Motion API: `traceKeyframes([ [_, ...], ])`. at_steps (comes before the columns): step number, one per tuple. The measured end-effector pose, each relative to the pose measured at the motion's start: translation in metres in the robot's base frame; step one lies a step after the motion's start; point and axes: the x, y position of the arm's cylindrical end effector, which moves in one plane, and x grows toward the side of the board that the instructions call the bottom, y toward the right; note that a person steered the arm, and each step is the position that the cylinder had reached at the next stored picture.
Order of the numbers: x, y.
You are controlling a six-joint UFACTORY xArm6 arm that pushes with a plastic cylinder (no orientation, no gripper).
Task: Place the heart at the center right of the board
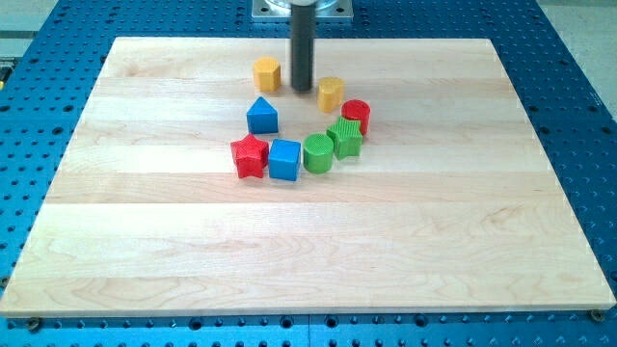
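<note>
The yellow heart (331,93) lies near the top middle of the wooden board (308,251). My tip (302,90) rests on the board just left of the heart, between it and a yellow hexagon (267,73). There is a small gap between the tip and the heart. The rod rises straight up to the view's top.
A red cylinder (356,116) sits right below the heart. Below it lie a green star (344,139), a green cylinder (318,153), a blue cube (284,159) and a red star (250,155). A blue house-shaped block (262,116) is below the hexagon.
</note>
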Motion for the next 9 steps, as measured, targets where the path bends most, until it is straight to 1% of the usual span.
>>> traceKeyframes([
  [1, 0.023, 0.054],
  [2, 0.026, 0.138],
  [3, 0.024, 0.132],
  [4, 0.005, 0.091],
  [5, 0.005, 0.137],
  [6, 0.033, 0.168],
  [7, 0.011, 0.142],
  [8, 0.003, 0.125],
  [9, 0.036, 0.178],
])
